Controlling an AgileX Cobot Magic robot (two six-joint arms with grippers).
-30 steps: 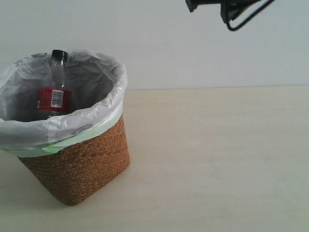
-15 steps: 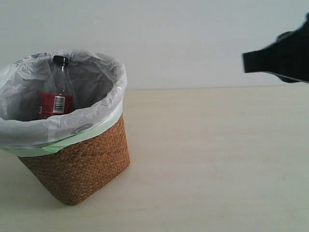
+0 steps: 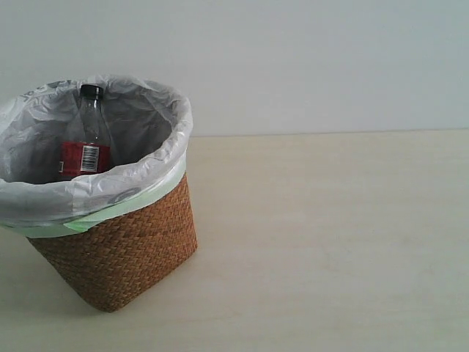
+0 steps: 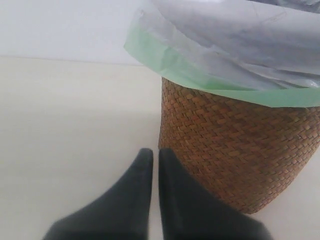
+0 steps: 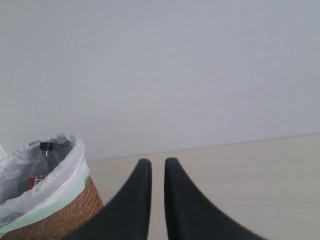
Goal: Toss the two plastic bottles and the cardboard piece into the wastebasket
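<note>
The slim bottle (image 3: 86,147) stands inside the wastebasket (image 3: 124,249), the left fingers (image 4: 137,180) beside its base and the right fingers (image 5: 141,187) both pressed together empty, so this drop seems done; next, locate any remaining rubbish.

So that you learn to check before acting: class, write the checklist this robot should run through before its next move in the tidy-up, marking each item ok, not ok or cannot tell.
1. The slim bottle is inside the wastebasket: ok, it stands against the liner.
2. The green-capped bottle is binned: cannot tell, no view shows it.
3. The cardboard piece is binned: cannot tell, no view shows it.
4. The left gripper is empty: ok, jaws nearly together, nothing between.
5. The right gripper is empty: ok, likewise.
</note>
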